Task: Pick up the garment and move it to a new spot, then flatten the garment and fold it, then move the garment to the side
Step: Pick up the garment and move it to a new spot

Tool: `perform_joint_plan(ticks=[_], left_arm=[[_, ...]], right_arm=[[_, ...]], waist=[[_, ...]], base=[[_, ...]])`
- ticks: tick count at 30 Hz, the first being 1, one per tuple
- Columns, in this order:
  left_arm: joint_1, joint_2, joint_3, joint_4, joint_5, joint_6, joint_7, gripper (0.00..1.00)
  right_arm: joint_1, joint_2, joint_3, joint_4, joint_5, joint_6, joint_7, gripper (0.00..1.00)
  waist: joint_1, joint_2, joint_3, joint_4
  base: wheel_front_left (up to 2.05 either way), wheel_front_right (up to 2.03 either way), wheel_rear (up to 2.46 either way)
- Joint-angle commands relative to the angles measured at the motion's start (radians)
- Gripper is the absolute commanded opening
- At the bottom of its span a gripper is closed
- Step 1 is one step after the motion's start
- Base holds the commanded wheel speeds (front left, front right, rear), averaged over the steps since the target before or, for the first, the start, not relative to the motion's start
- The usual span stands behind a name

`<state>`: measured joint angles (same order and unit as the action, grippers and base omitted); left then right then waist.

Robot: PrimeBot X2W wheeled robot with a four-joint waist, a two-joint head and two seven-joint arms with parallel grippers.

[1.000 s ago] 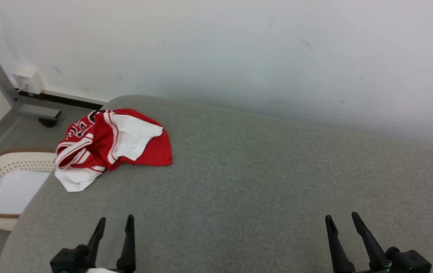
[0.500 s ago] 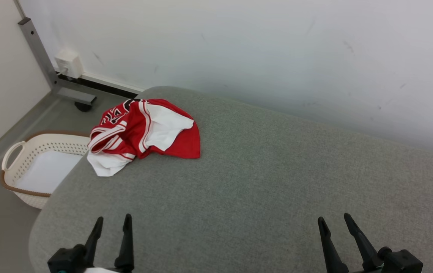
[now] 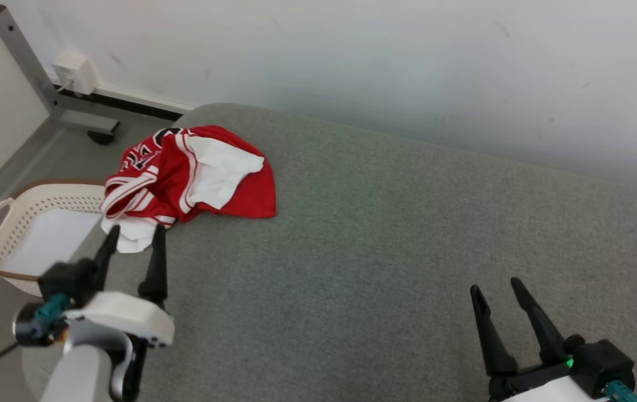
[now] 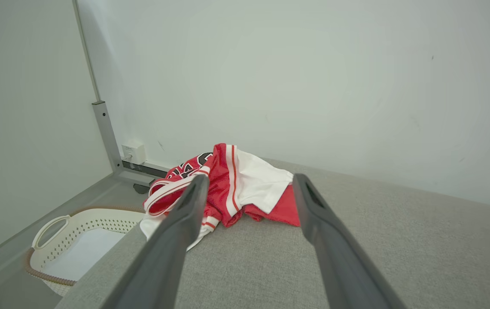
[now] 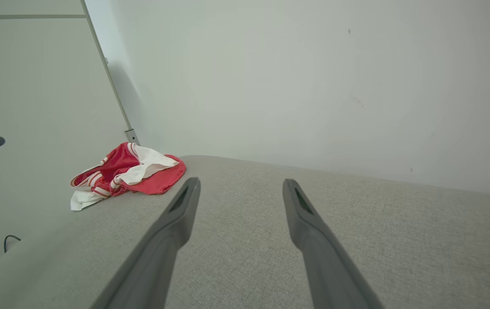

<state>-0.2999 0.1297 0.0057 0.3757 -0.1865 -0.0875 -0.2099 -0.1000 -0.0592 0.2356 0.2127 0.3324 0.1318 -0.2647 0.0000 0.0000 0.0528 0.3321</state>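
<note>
Garment (image 3: 184, 176), crumpled: left claw (image 3: 135, 229), released and just beside it, should probably pinch a thick fold; right claw (image 3: 495, 285), released, well apart.

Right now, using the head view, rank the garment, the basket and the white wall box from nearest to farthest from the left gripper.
1. The garment: on the grey surface, white hem just ahead of the fingers of the left gripper.
2. The basket: down on the floor, off to the left.
3. The white wall box: far back, beside the metal post.
</note>
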Motion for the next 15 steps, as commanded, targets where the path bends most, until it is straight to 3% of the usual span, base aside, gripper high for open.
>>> perform_joint_plan(ticks=[1,7,15], left_arm=[[-0.073,0.027,0.006,0.015,0.012,-0.003,0.027,1.0],[-0.236,0.092,0.053,0.099,-0.033,-0.004,0.104,1.0],[-0.444,0.202,0.152,0.328,-0.128,-0.01,0.17,1.0]], right_arm=[[-0.029,-0.009,-0.016,-0.029,-0.018,-0.002,0.001,1.0],[-0.078,-0.024,-0.025,-0.096,-0.038,-0.002,0.001,1.0],[-0.153,-0.043,-0.001,-0.177,-0.062,-0.002,0.001,1.0]], waist=[[0.0,0.0,0.052,-0.031],[0.0,0.0,0.12,-0.092],[0.0,0.0,0.234,-0.203]], base=[[0.0,0.0,0.0],[0.0,0.0,0.0],[0.0,0.0,0.0]])
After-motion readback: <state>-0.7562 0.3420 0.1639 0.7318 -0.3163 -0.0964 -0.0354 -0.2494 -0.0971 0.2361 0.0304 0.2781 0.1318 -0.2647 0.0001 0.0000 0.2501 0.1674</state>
